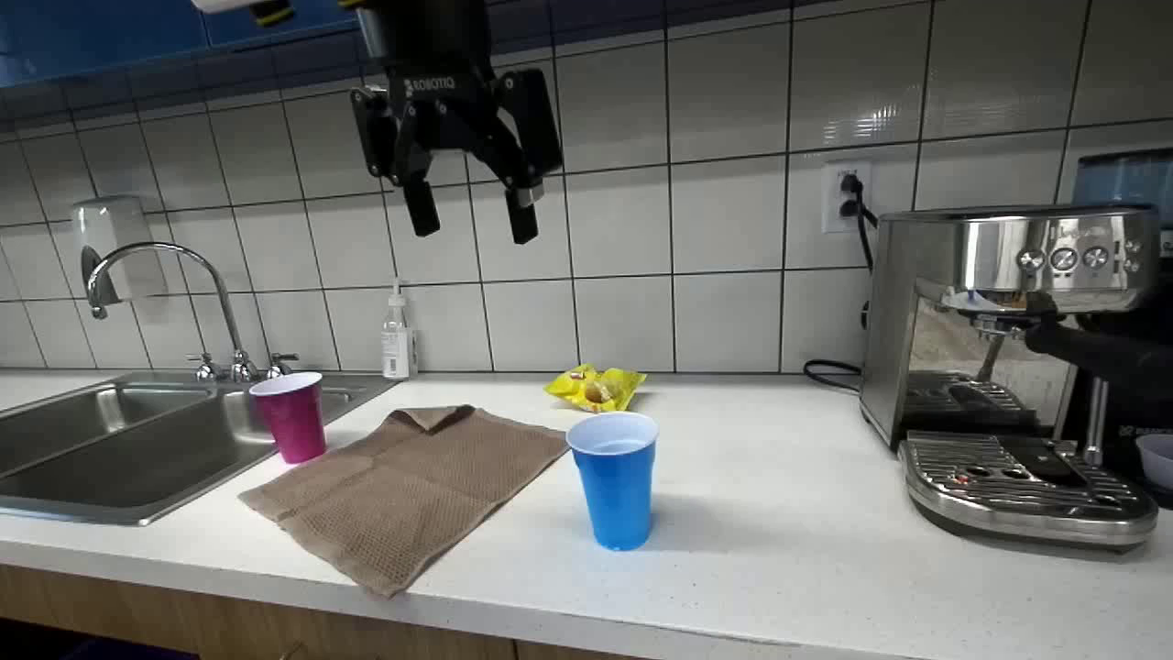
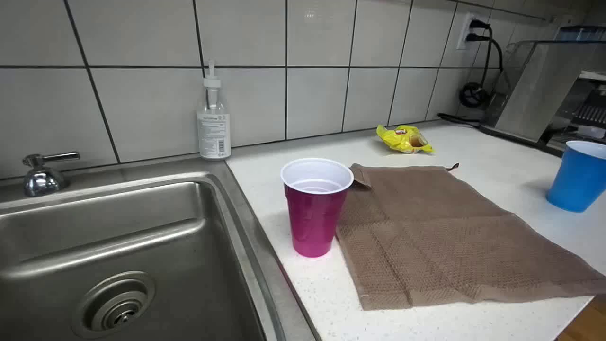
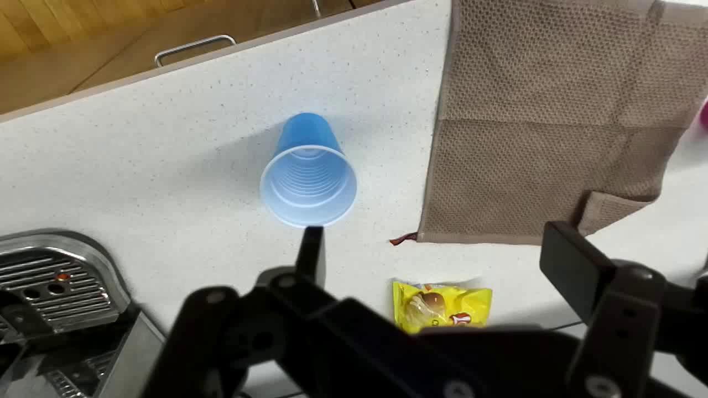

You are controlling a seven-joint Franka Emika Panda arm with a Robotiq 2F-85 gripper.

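Wrist view: the black gripper [image 3: 434,240] is over the white speckled counter [image 3: 193,127], and its fingers [image 3: 575,265] are spread wide apart. A round blue plastic cup [image 3: 308,171] with a pale inside stands on the counter, its rim showing just past one fingertip. Near it lie a shiny yellow plastic packet [image 3: 442,307] and a brown cloth towel [image 3: 547,132] with one corner folded over.

In an exterior view, the gripper hangs well above the counter. The blue cup stands upright near the towel. A dark pink plastic cup [image 1: 287,417] stands by the double steel sink [image 1: 165,458]. A big silver coffee machine [image 1: 953,357] sits at the far right.

In an exterior view, the pink cup stands between the sink and the towel; I cannot tell if it touches the towel. A clear plastic bottle [image 2: 214,123] with a white pump stands by the white tiled wall [image 2: 322,99].
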